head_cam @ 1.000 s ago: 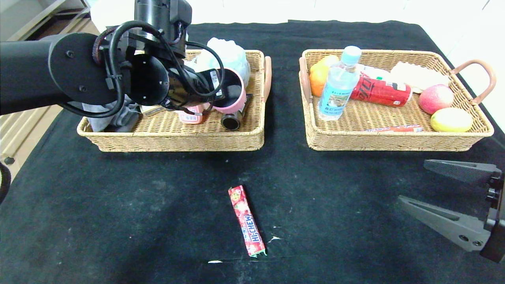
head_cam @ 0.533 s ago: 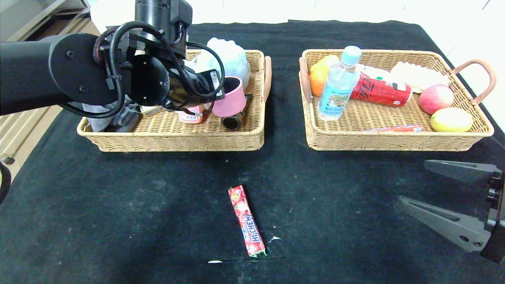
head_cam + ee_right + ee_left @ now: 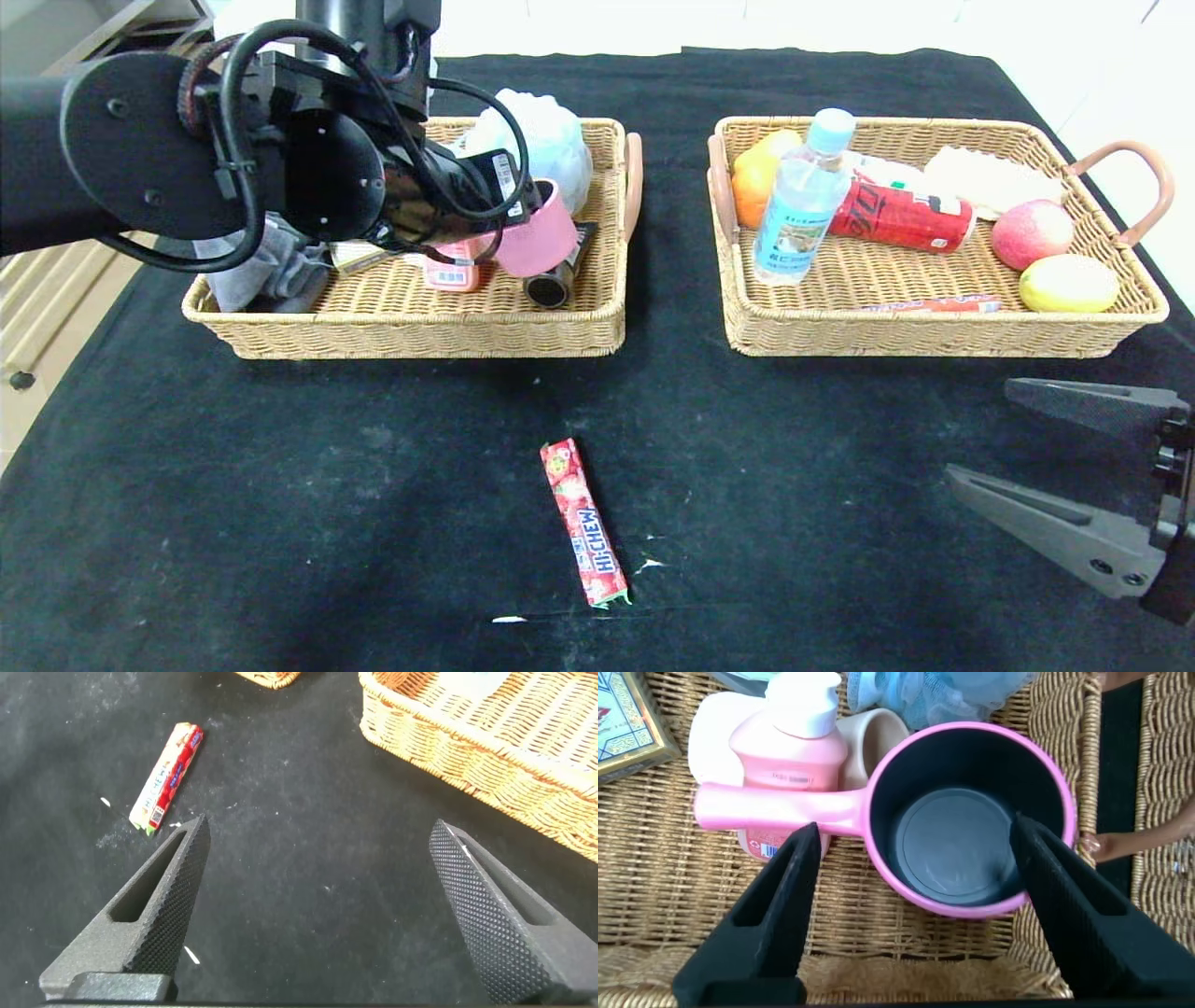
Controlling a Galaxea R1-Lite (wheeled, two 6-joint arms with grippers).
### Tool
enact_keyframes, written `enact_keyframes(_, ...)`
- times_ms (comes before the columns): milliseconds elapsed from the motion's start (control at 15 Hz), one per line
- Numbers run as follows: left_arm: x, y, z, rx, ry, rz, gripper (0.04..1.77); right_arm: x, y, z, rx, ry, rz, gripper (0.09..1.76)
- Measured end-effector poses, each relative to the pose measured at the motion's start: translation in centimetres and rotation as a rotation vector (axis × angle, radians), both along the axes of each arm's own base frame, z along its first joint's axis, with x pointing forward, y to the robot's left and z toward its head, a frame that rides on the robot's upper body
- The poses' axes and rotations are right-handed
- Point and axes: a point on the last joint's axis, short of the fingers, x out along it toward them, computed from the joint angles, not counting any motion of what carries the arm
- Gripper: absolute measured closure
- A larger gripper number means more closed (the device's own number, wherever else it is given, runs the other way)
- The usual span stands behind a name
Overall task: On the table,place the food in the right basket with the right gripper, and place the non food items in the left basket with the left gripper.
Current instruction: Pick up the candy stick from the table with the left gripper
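Black table (image 3: 280,485) is nearly sorted: pink saucepan (image 3: 971,821) sits in the left basket (image 3: 420,327) upper left, left gripper (image 3: 920,873) spread above it. Only the Hi-Chew (image 3: 583,523) remains bottom center; right gripper (image 3: 1074,467) waits open.

Pink saucepan (image 3: 971,817) in left basket (image 3: 878,952)
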Motion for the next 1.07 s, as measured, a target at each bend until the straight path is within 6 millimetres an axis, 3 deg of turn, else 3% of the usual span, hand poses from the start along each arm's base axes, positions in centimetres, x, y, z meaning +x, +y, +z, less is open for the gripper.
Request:
enact_keyframes(200,-1.2,-0.1,0.2,0.003,0.004,-0.015,0.25,0.0,0.0,0.0,-0.001,0.0,0.0,0.14)
enact_keyframes(800,-6.0,-0.1,-1.6,0.038,0.088,-0.053,0.14,-0.1,0.1,-0.1,-0.003,0.001,0.008,0.14)
enact_keyframes(1067,-6.9,-0.1,-1.7,0.033,0.088,-0.047,0.12,-0.1,0.1,-0.4,-0.031,-0.01,0.009,0.14)
